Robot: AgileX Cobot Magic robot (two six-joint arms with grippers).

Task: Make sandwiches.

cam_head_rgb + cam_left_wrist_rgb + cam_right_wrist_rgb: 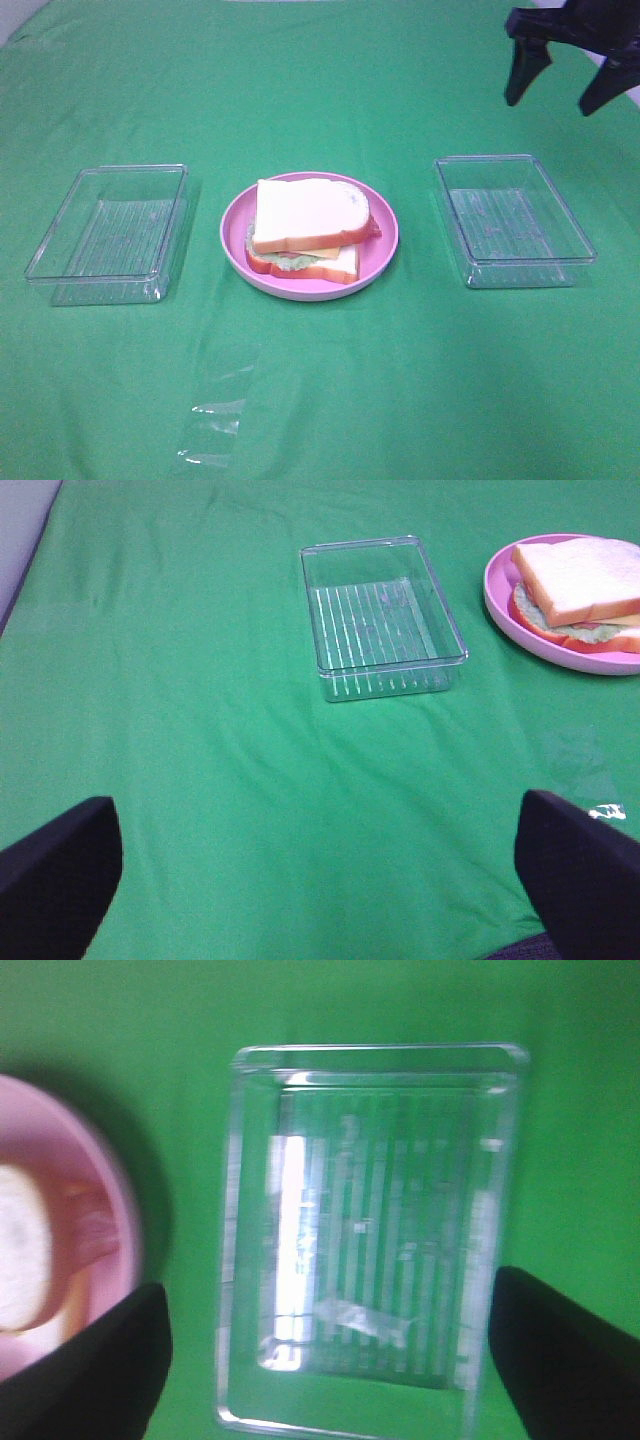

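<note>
Right tool (566,87) wide apart, empty, above clear tray (515,221).

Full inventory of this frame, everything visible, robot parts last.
sandwich: 1, white bread with orange-brown crust, green, yellow and red fillings; on the plate, centre
plate: 1, pink, round; centre of the cloth
left tray: 1, clear plastic; left of plate
right tray: 1, clear plastic; right of plate
plastic film: 1, clear; front of the cloth
cloth: 1, green; covers the table
left gripper: black, jaws open, above bare cloth
right gripper: black, jaws open, raised over the far right
</note>
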